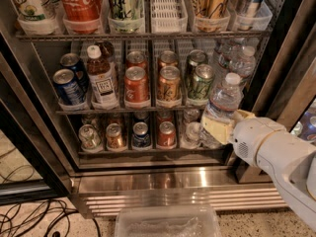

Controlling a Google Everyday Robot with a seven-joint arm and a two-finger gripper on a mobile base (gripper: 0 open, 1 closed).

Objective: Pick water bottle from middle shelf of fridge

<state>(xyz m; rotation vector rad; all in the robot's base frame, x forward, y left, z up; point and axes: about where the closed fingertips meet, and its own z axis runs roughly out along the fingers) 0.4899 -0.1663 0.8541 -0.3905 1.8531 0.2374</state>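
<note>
The fridge (29,132) stands open with a black frame and steel base. Its middle shelf (123,110) is a wire rack holding soda cans and a brown tea bottle (101,78). My gripper (217,127) sits at the right, in front of the shelf edge, shut on a clear ribbed water bottle (223,100) with a white cap. The bottle is upright and out in front of the rack. Two more water bottles (242,63) stand at the back right of the middle shelf.
The top shelf (148,34) carries drink cans and an empty white lane tray (165,6). The bottom shelf holds several cans (140,135). A clear plastic bin (168,221) lies on the floor below. Cables (29,216) lie at lower left. The right door frame (276,78) is close.
</note>
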